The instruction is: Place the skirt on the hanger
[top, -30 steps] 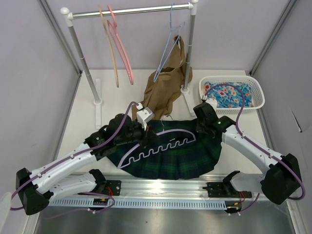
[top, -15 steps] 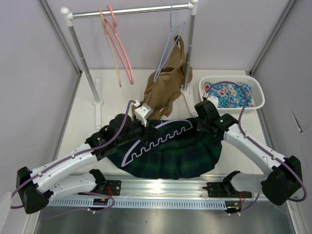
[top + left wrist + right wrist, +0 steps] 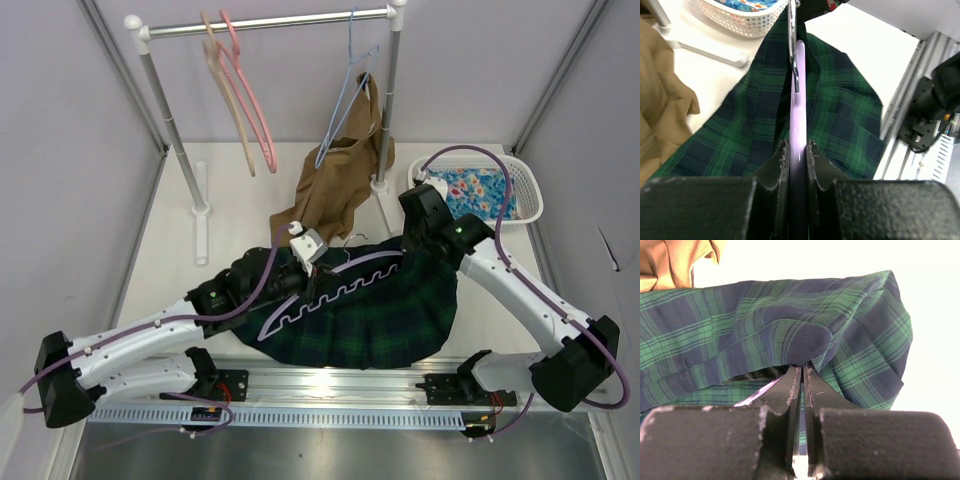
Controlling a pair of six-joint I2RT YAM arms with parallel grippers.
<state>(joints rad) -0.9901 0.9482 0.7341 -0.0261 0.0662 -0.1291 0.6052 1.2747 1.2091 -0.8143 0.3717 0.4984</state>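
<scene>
The left gripper (image 3: 798,150), clamped tight on the hanger (image 3: 335,288), holds its long bar slanting from near left to far right over the skirt (image 3: 390,320), whose far-right edge the right gripper (image 3: 802,371), nearer that end, pinches closed.

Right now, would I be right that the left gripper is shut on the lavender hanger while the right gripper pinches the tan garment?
Not quite: the right gripper pinches the plaid skirt, not the tan garment, as the right wrist view shows. The left gripper is indeed shut on the lavender hanger.
</scene>
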